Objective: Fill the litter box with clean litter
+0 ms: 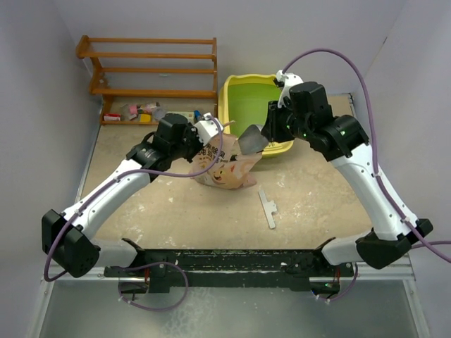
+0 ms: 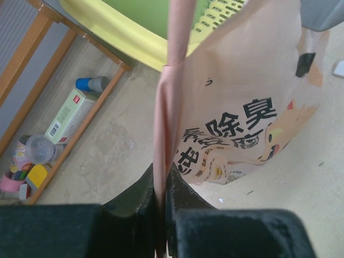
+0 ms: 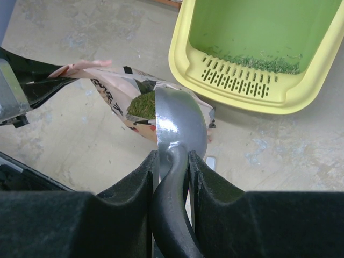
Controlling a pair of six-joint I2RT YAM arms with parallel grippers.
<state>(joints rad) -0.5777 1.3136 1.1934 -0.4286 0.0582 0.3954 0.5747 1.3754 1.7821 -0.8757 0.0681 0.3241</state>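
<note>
The yellow litter box [image 1: 223,105] with a green basin stands at the back centre. A thin strip of small greenish litter granules [image 3: 258,62] lies in the basin beside the slotted lip. My left gripper [image 1: 210,137] is shut on the upper edge of the pink-tan printed bag [image 1: 225,169], holding its mouth open; the pinch shows in the left wrist view [image 2: 160,185]. My right gripper [image 1: 271,130] is shut on the handle of the grey scoop [image 3: 180,121]. The scoop's bowl is at the bag's mouth, over dark greenish litter [image 3: 142,105] inside.
A wooden shelf rack [image 1: 151,67] stands at the back left with small bottles and boxes [image 1: 137,111] on its lowest shelf. A flat grey strip [image 1: 268,206] lies on the table in front of the bag. Litter dust marks the table.
</note>
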